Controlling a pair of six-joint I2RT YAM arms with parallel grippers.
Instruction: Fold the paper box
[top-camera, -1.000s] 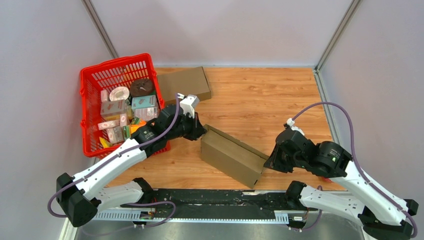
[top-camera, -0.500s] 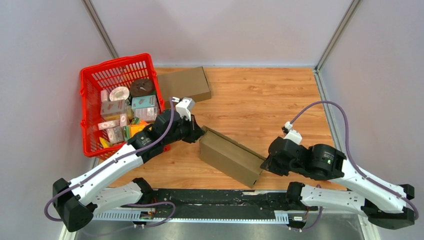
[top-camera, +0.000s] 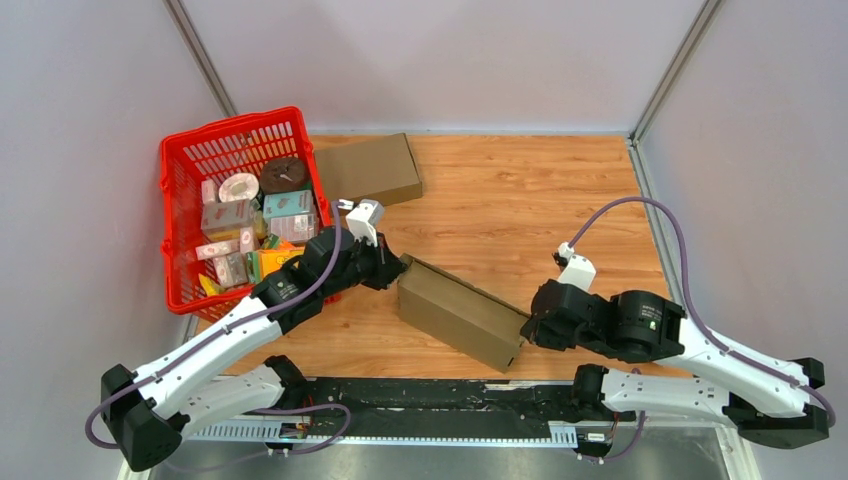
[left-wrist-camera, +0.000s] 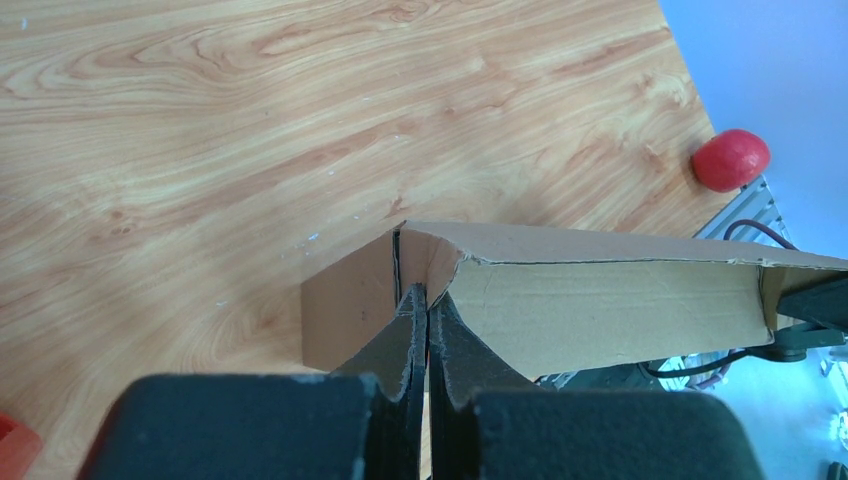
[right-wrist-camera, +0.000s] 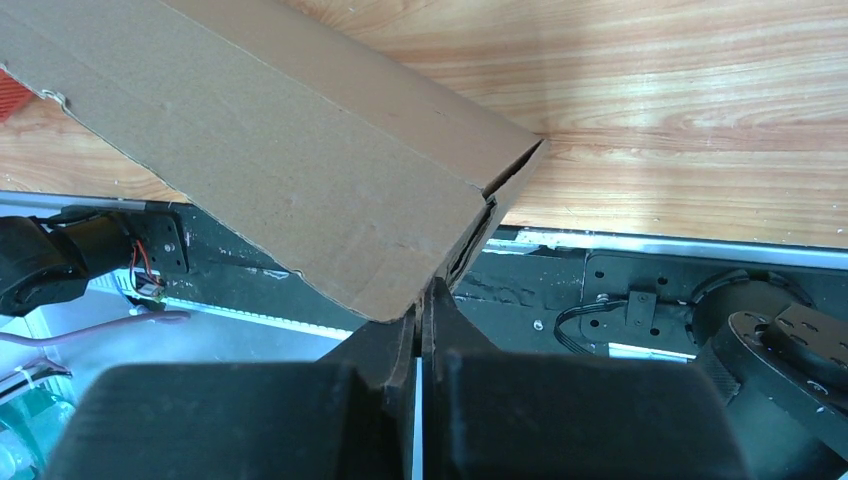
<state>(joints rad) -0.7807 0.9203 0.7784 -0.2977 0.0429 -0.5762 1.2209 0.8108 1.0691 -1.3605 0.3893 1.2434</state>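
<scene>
A long brown paper box is held slantwise above the front middle of the table, its lid partly raised. My left gripper is shut and pinches the box's far left corner flap; in the left wrist view the closed fingertips sit at the corner of the box. My right gripper is shut at the box's near right corner; in the right wrist view the fingertips grip the box's edge.
A red basket with several small items stands at the left. A flat brown cardboard piece lies beside it at the table's back. A red ball lies near the table edge in the left wrist view.
Both arms and the box have hardly moved. Both grippers stay shut on the box's corners.
</scene>
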